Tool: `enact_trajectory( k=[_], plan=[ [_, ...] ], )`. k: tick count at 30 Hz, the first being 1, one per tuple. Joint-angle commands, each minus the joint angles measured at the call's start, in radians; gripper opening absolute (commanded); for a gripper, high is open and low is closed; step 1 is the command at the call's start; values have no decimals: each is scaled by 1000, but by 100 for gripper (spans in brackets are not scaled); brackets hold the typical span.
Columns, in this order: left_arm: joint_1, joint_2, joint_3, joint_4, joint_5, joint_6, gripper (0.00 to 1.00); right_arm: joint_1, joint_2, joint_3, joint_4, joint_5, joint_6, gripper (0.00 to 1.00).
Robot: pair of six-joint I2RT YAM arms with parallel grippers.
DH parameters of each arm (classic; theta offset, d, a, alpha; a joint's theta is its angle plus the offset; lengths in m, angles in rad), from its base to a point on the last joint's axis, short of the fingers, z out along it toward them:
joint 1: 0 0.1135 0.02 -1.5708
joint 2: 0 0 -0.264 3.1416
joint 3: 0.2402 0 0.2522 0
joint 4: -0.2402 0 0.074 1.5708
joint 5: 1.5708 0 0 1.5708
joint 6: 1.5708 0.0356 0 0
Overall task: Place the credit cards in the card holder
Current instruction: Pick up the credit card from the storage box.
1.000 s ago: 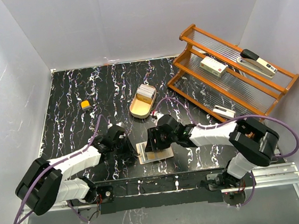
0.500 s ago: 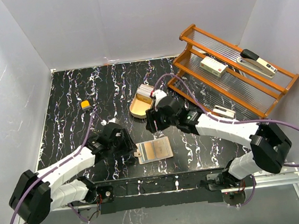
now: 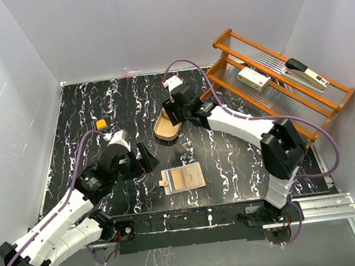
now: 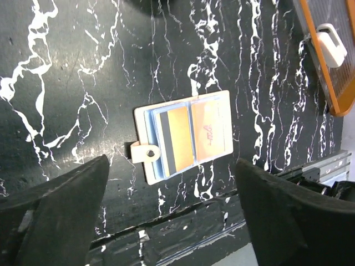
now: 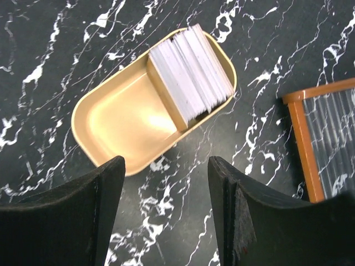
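Note:
The tan card holder (image 3: 183, 178) lies open and flat near the table's front edge. In the left wrist view the card holder (image 4: 186, 136) shows a striped card in one inner pocket and another card beside it, with its tab pointing left. My left gripper (image 3: 144, 157) hangs open to the holder's left and touches nothing; its fingers (image 4: 61, 213) stand wide apart. A stack of pale credit cards (image 5: 191, 72) stands on edge at one end of the gold tray (image 5: 119, 124). My right gripper (image 5: 166, 219) hovers open and empty just above that tray (image 3: 163, 133).
An orange wooden rack (image 3: 275, 91) fills the right side, holding a white box with a red mark (image 3: 253, 78), a stapler (image 3: 306, 73) and a small white item (image 3: 266, 131). A small yellow object (image 3: 101, 124) lies at the left. White walls enclose the table.
My left gripper has opened and pulled back to the left, off the card holder. The right arm has swung away from the holder to above the gold tray, its jaws a little wider.

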Motion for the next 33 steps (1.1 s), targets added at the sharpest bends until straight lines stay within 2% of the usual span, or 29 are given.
enact_trajectory(
  k=[1, 5, 10, 14, 23, 33],
  plan=[
    [7, -53, 56, -75, -15, 72, 99, -10, 98, 152, -46, 69, -120, 59],
    [6, -91, 64, -66, 14, 131, 99, -11, 188, 236, -48, 79, -198, 59],
    [7, -125, 128, -82, 42, 231, 99, -13, 309, 340, -39, 178, -280, 61],
    [7, -184, 117, -49, 34, 331, 99, -14, 382, 413, -48, 166, -306, 63],
    [7, -268, 102, -69, -73, 339, 99, -18, 483, 447, -50, 214, -343, 64],
    [6, -252, 106, -74, -67, 338, 99, -18, 467, 452, -50, 249, -377, 50]
  ],
)
